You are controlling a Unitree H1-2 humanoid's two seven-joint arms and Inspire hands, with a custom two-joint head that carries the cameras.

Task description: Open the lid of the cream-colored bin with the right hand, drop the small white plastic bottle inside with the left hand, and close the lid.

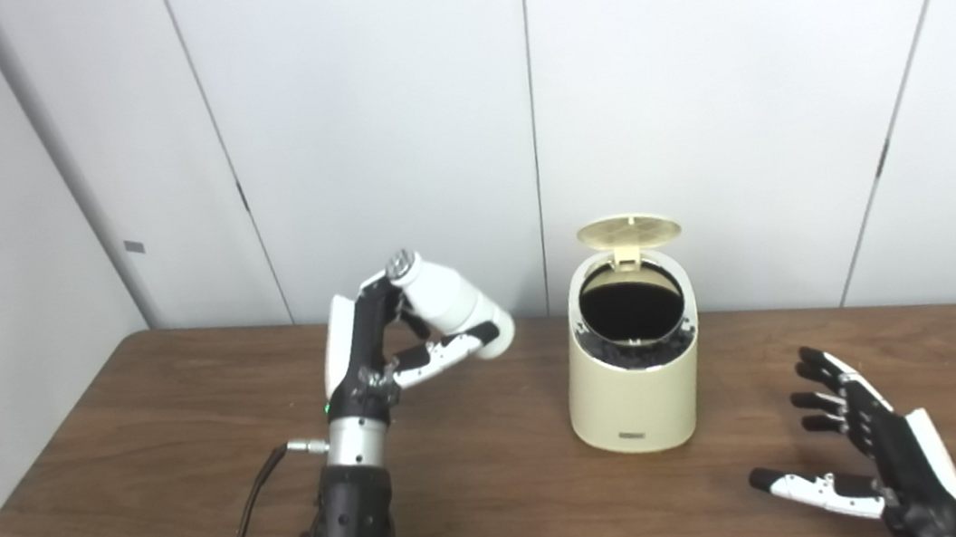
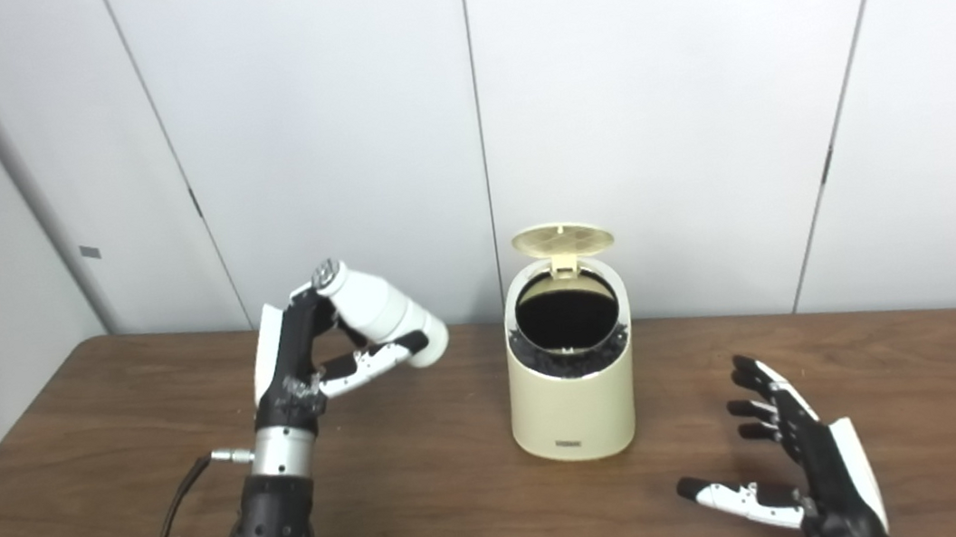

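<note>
White bottle [image 1: 450, 304] lies tilted in the left hand's [image 1: 379, 354] grasping fingers [image 1: 442, 350]; right hand [image 1: 874, 448] splayed, empty, beside the open-lidded bin [image 1: 635, 395].

left eye: head-high, angled down at counter [image 1: 150, 491], facing wall
right eye: same, offset right
overlap: nearly full scene

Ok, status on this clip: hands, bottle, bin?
Left hand shut on small white plastic bottle, left of cream-colored bin. Lid up. Right hand open. Nothing blocking.

Left hand [image 1: 378, 345] holds bottle [image 1: 450, 304] beside open bin [image 1: 635, 395]
</note>
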